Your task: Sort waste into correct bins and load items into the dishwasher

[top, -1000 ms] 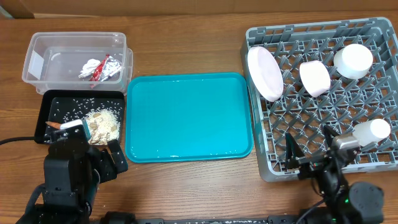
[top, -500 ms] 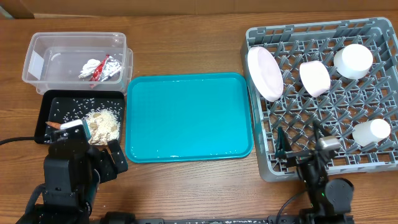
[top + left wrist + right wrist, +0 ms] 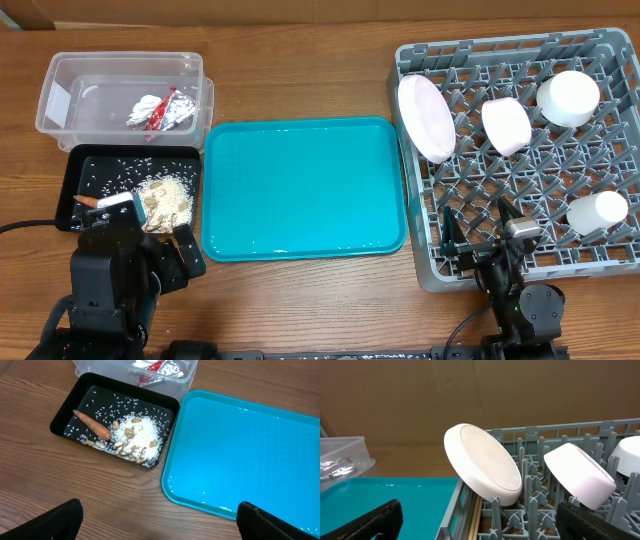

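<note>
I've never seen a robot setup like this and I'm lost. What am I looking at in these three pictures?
Two robot arms sit at a wooden table. The wide picture looks down from above. The other two come from a camera on each wrist, so the dark shapes in their bottom corners are that arm's own fingers. The left hand and right hand are both open and hold nothing. On the table are a clear tub with a wrapper and tissue, a black tray with rice and a carrot, a teal tray, and a grey rack holding a plate, pink bowl, white bowl and cup.
</note>
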